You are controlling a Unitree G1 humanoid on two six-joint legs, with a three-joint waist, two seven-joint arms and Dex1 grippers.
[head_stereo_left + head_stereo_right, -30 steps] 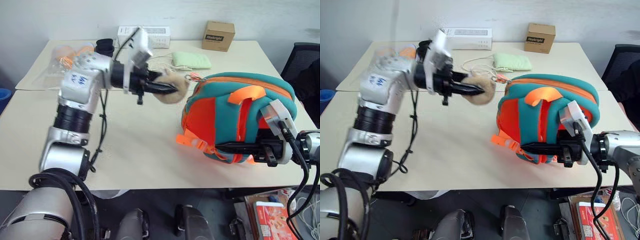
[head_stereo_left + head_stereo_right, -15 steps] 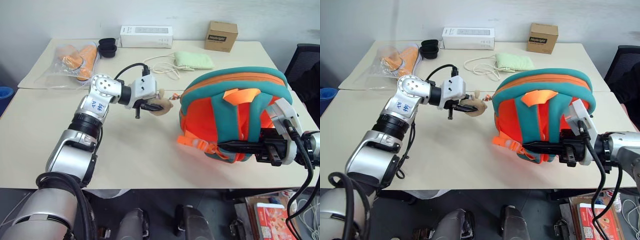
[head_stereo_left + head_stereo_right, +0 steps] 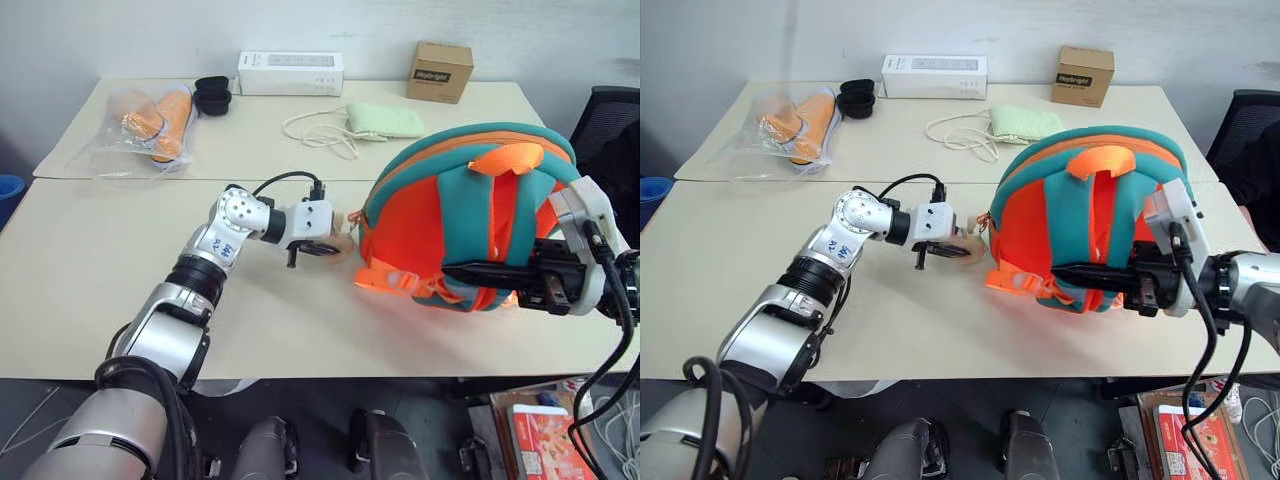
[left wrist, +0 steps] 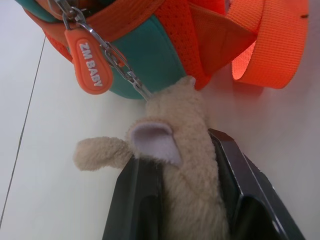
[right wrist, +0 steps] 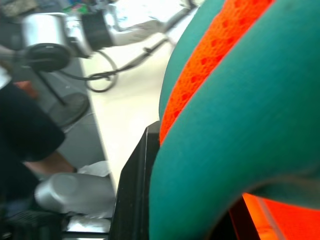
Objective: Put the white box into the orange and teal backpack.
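- Your left gripper (image 3: 335,247) is clamped on the plush head (image 4: 182,150) of the backpack (image 3: 470,225); in the left wrist view its two black fingers (image 4: 137,200) squeeze the beige fur from both sides, one ear sticking out beside them.
- From the plush a metal chain (image 4: 122,70) runs to an orange zip tag (image 4: 90,62) on the backpack's teal edge.
- Your right gripper (image 3: 470,272) is closed on the backpack's low side; in the right wrist view the teal and orange padding (image 5: 235,115) sits tight between the fingers.
- Between the two grippers the backpack stands tipped up on the surface (image 3: 100,260), strap side toward you, an orange strap loop (image 3: 515,157) at its top.
- Whether it is zipped or unzipped you cannot tell from here.
- You can see the glossy white box itself.
- Along the far edge of the surface sit a long white carton (image 3: 290,73), a small brown box (image 3: 440,71), a pale green pouch (image 3: 383,120) with a white cord (image 3: 315,128), two black cups (image 3: 211,95) and a clear bag (image 3: 150,125) of orange things.
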